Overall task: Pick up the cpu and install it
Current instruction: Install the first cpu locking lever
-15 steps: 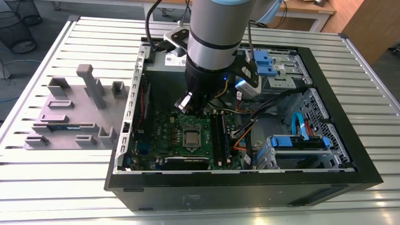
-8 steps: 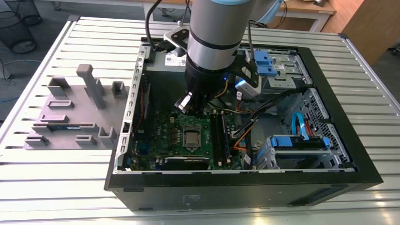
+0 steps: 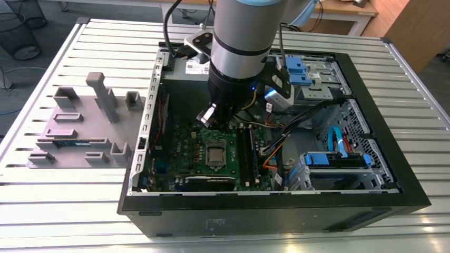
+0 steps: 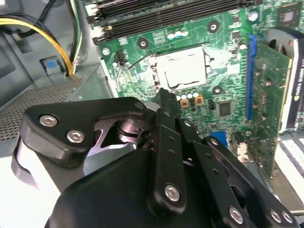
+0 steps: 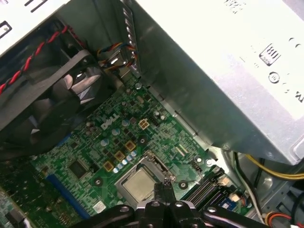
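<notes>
The cpu [image 3: 214,153] lies flat in the metal-framed socket of the green board [image 3: 184,153], inside the open computer case. Both wrist views show its silvery top, cpu [image 4: 184,70] and cpu [image 5: 139,183]. My gripper [image 3: 211,118] hangs above the board, a little behind the socket in the exterior view. Its black fingers meet in a thin tip, gripper [image 5: 165,183] and gripper [image 4: 164,95], shut with nothing between them. The tip is above the socket's edge, apart from the chip.
A grey power-supply box [image 5: 228,71] and a black fan [image 5: 61,99] flank the socket. Memory sticks [image 4: 166,14], an upright card [image 4: 270,95] and yellow cables [image 4: 47,33] are close. Blue drive cages [image 3: 338,158] stand at the exterior view's right, a grey parts holder [image 3: 77,132] at its left.
</notes>
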`<state>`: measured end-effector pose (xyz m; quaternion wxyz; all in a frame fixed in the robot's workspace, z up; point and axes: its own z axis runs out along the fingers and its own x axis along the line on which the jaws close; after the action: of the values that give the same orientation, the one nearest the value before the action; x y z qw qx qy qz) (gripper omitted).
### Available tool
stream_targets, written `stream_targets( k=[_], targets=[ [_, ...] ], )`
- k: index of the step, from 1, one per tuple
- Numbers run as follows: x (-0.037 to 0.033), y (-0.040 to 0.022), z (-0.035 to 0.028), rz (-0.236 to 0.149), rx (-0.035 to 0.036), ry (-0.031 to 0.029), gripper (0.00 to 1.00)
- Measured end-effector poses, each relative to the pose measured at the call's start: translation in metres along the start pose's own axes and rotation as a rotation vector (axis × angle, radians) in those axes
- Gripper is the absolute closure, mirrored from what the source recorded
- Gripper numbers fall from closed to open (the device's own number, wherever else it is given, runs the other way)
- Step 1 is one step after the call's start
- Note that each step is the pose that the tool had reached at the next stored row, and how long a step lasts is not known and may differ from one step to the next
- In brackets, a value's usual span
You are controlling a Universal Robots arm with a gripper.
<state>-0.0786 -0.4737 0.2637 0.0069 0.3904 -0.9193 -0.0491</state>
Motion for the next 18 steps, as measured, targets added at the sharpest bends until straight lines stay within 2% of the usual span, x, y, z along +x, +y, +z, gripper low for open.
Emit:
stream_targets(
  k=[3,5,8,13,18],
  targets=[
    [-0.0001,0.0001,0.0,-0.002,-0.0258,-0.0266,0.89],
    [-0.0001,0.0,0.0001,-0.002,-0.0348,-0.0359,0.89],
    [-0.0021,-0.0016,0.0005,-0.003,-0.0381,-0.0396,0.89],
    [-0.0096,-0.0052,0.0011,-0.003,-0.0391,-0.0404,0.89],
    [-0.018,-0.0054,0.0018,-0.003,-0.0391,-0.0405,0.89]
  ],
)
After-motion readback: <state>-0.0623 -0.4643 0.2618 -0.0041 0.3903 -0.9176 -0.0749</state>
